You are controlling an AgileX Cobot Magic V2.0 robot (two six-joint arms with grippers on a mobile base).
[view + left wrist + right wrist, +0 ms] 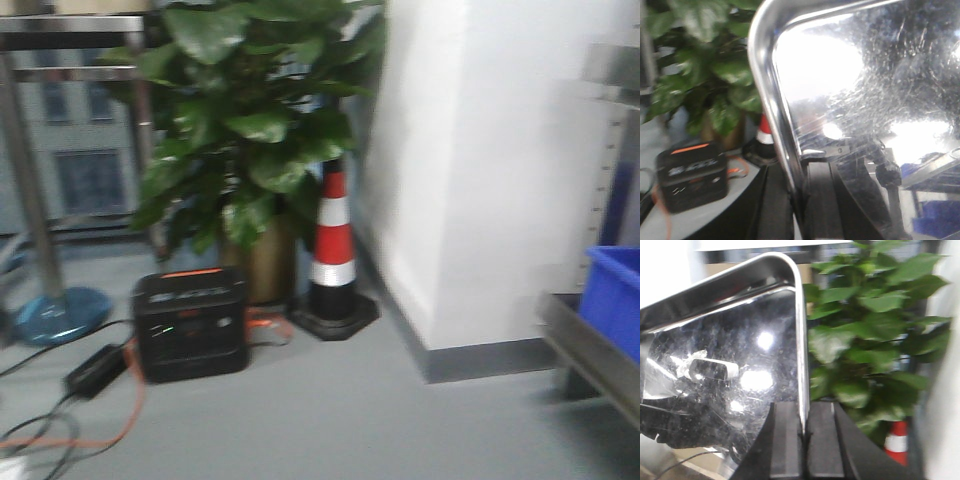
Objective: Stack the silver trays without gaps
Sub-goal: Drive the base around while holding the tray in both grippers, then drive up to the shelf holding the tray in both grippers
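The silver tray [740,340], shallow, rectangular and of shiny scratched steel, stands upright above the right hand [804,412]. Its thin rim is clamped between the two black fingers. Above the left hand [799,185] a silver tray [850,100] rises in the same way, its rounded rim pinched by that hand; I cannot tell if it is the same tray. A green leafy plant [875,340] stands beyond the right hand, on its right side. A black box with an orange stripe [690,175] lies on the floor to the left of the left hand.
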